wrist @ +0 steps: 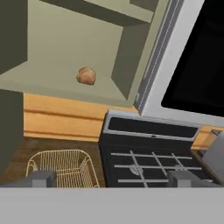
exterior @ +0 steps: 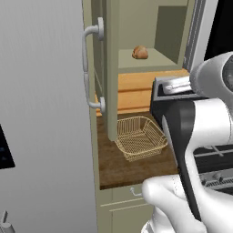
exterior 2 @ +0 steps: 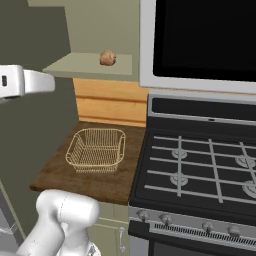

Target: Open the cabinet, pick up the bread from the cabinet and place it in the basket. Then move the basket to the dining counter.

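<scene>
Olive-green cabinet point(exterior: 110, 68) with silver handle point(exterior: 91, 68), tan-brown bread point(exterior: 140, 53), tan-gold mesh basket point(exterior: 139, 137) on dark wood-grain worktop point(exterior: 127, 168), light plank backsplash point(exterior 2: 110, 102), black stove point(exterior 2: 200, 165)

Cabinet point(exterior: 110, 68): matt olive paint, handle point(exterior: 91, 68) brushed silver metal. Basket point(exterior: 139, 136): gold wire mesh. Bench point(exterior 2: 100, 177): dark wood grain. Bread point(exterior 2: 107, 58): matt brown crust. My arm point(exterior: 205, 136): glossy white plastic.
</scene>
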Tool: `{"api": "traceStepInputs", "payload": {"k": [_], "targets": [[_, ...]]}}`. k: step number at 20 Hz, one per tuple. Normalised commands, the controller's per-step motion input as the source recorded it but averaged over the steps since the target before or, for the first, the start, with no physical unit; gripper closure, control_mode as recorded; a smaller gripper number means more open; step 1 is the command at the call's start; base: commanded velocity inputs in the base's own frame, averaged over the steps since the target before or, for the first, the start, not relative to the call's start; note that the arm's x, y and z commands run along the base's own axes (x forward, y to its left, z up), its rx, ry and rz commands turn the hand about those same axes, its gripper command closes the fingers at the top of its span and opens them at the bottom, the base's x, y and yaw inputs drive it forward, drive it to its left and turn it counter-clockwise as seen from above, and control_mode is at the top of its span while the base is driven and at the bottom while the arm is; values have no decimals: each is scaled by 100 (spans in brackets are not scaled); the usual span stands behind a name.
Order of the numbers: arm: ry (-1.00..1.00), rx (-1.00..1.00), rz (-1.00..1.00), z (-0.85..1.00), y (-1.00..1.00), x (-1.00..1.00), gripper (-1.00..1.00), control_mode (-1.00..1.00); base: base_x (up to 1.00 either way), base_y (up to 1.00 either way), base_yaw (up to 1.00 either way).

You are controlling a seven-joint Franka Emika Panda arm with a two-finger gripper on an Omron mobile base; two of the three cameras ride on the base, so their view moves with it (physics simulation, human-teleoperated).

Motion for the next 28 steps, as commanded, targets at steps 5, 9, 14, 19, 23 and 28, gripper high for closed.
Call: {"api": "traceStepInputs", "payload": {"k": [5,9,14,19,23,28], "targets": [[4,20,0,0,-12,35,-100,-100,0,0,0],[0,32,0,-13,-3,66,-100,-100,0,0,0],[-10,20,3,-7,1,68,-100,-100,0,0,0],[-16,1,8,-26,0,69,-100,-100,0,0,0],[-7,-9,11,-32,0,50,-100,-100,0,0,0],[3,-12,7,0,-1,44,-100,-100,0,0,0]]}}
